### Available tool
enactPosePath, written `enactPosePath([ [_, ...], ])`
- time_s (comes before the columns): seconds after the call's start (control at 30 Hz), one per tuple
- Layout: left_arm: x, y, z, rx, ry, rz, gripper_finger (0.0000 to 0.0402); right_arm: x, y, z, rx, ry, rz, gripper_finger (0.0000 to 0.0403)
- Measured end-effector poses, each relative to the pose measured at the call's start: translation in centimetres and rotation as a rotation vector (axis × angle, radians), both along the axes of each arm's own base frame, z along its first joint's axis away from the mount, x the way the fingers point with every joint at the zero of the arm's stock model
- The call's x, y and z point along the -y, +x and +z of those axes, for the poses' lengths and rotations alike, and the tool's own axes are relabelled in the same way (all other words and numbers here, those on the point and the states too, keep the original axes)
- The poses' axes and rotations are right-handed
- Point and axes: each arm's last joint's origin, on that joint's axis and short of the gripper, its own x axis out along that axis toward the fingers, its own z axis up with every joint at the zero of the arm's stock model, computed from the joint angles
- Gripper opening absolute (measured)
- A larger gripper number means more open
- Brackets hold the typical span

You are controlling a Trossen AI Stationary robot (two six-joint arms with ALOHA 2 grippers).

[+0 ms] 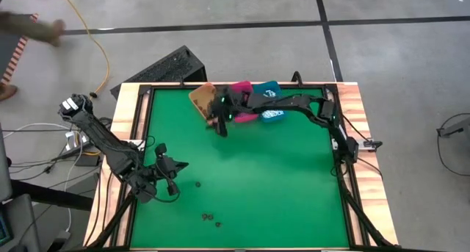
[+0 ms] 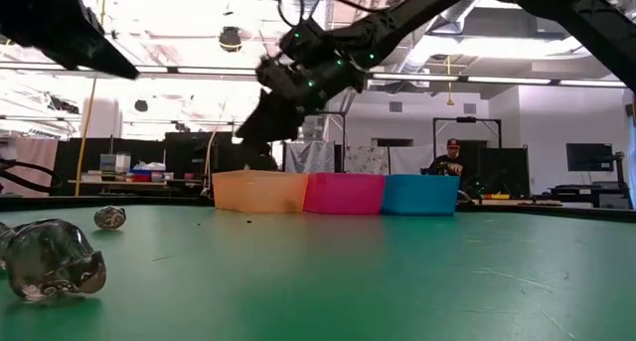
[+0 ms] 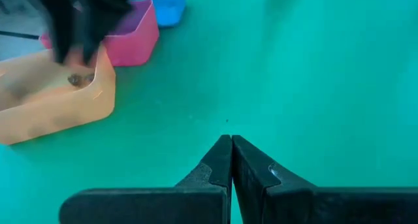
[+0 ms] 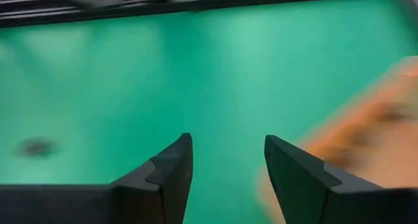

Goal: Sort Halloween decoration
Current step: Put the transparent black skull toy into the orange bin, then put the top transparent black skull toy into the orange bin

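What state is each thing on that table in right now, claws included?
Right gripper: open, empty, by the orange bin.
Left gripper: shut, empty, over bare green mat.
Orange bin: upright, dark pieces inside.
Pink bin: upright, between orange and blue.
Blue bin: upright, contents hidden.
Loose dark pieces: unsorted, on the mat.
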Motion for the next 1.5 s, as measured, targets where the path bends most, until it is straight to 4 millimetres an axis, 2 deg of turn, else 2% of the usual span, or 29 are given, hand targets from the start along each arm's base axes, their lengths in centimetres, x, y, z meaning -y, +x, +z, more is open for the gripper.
enactPosePath([
  [0.1,-0.5,-1.1,0.9,0.037,0.002,0.003,0.0000,-3.2,0.6,-0.2,-0.022,0.067,0.120,0.0213],
  [0.2,-1.2,-2.2,2.0,0.101,-0.006,0.034,0.0000,-7.4,1.4,-0.5,-0.038,0.060,0.208,0.0204],
  [0.43,-2.3,-3.4,3.2,0.148,-0.037,0.038,0.0000,-18.0,3.9,-3.5,0.044,-0.072,0.332,0.0216],
  [0.5,-2.4,-3.5,3.3,0.151,-0.040,0.036,0.0000,-20.0,4.4,-4.7,0.082,-0.106,0.332,0.0227],
  [0.6,-2.4,-3.6,3.2,0.141,-0.043,0.031,0.0000,-21.9,4.8,-6.4,0.097,-0.124,0.329,0.0243],
  [0.8,-2.4,-3.6,3.1,0.129,-0.048,0.021,0.0000,-23.4,5.2,-8.9,0.100,-0.103,0.320,0.0255],
  [1.0,-2.4,-3.6,3.1,0.131,-0.054,0.024,0.0000,-22.1,5.7,-11.9,0.045,-0.024,0.250,0.0255],
  [1.17,-2.3,-3.6,3.1,0.130,-0.058,0.020,0.0000,-21.8,5.9,-13.2,0.015,0.047,0.202,0.0249],
  [1.3,-2.3,-3.6,3.1,0.130,-0.058,0.017,0.0000,-21.8,5.8,-13.5,0.002,0.002,0.223,0.0213],
  [1.5,-2.3,-3.6,3.1,0.129,-0.064,0.016,0.0000,-21.7,5.8,-13.6,-0.001,-0.028,0.240,0.0120],
])
